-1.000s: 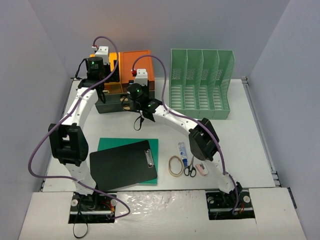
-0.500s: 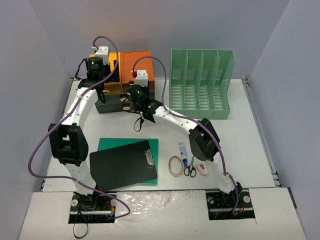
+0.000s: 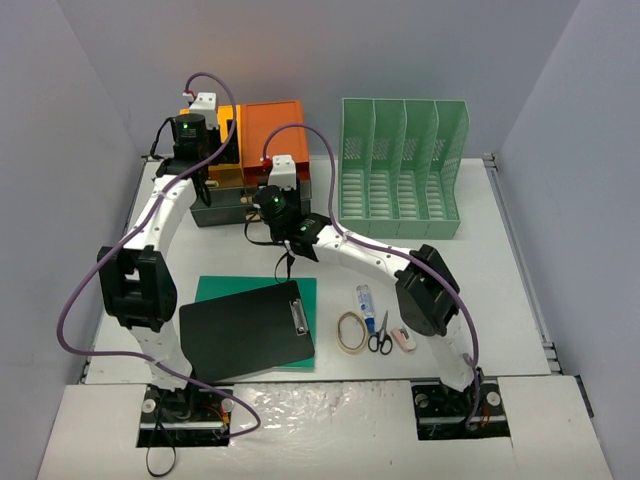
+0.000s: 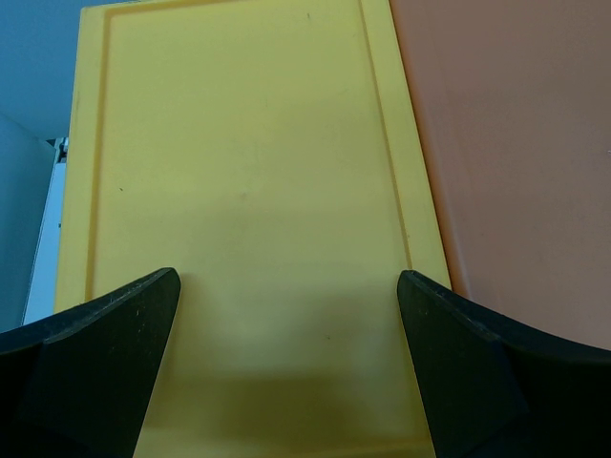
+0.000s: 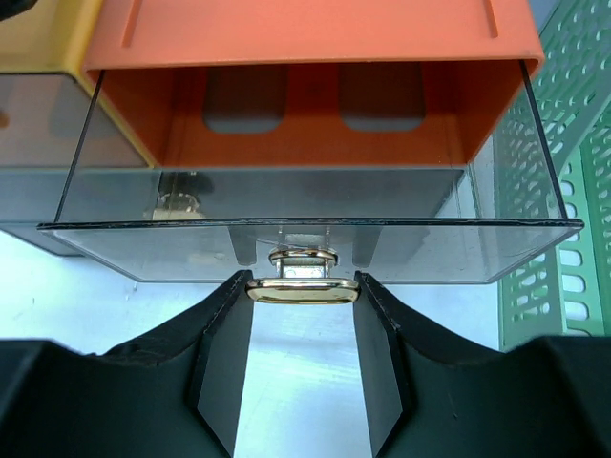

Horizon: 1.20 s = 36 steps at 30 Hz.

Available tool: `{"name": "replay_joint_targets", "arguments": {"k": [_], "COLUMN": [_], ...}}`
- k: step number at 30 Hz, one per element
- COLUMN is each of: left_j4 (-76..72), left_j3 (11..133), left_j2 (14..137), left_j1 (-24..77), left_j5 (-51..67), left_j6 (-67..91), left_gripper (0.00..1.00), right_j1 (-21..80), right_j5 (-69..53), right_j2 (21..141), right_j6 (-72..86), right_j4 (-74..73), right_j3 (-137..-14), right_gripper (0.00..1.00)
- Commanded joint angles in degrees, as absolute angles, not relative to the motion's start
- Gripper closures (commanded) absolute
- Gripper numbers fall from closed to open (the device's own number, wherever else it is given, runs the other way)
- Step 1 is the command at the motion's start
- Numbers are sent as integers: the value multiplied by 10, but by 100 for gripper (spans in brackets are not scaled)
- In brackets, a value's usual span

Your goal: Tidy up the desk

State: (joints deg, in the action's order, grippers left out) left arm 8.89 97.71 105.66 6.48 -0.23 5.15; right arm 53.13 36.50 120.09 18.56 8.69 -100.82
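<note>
While your right gripper (image 5: 302, 320) sits at the front of the drawer unit (image 3: 272, 128), its two black fingers (image 5: 224, 363) close on a small gold handle (image 5: 302, 289). One finger is at each end, pinching it. That handle is fixed to the clear front of a see-through drawer (image 5: 305, 243), which stands pulled partway out from under the unit's orange half.

Your left gripper (image 4: 286, 372) hangs above the unit's yellow half (image 4: 248, 191), pointing down at its flat top. Its jaws are spread wide with nothing between them. You cannot tell from the pictures whether the fingertips touch the top.

The desk (image 3: 500, 290) is the white tabletop between grey-lilac walls. The unit stands at its back, left of centre. Just to the right of the unit stands a green rack (image 3: 400, 165), upright.

Nearer to you than the unit, and well apart from it, a black clipboard (image 3: 240, 335) lies tilted on a green sheet (image 3: 305, 292), covering most of it. To the right of the clipboard, also nearer than the unit, four small things lie close together on the bare desk:
- a tan ring (image 3: 351, 331)
- scissors (image 3: 380, 336) with black handles
- a small white and blue tube (image 3: 365, 298)
- a pale pink eraser (image 3: 402, 341)
</note>
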Motion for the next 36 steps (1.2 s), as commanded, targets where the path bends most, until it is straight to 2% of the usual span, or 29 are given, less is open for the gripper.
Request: {"name": "replay_joint_targets", "arguments": {"k": [1,10,36], "left_j4": [179,188,188], "left_j3": [971,979,962], "left_j2": [1090,1094,1079], "left_j1": [64,64,62], "left_j5": [0,0,0], "left_j6": [37,40,34], "left_gripper": [3,3,3], "right_j1": [543,565,568], "right_j5": [384,358,241], "right_j2": [1118,1097,1161], "right_j6": [193,212,288], "right_j4": [85,27,-78], "right_j3": [-1000,-997,-1022], "right_gripper": [100,100,100]}}
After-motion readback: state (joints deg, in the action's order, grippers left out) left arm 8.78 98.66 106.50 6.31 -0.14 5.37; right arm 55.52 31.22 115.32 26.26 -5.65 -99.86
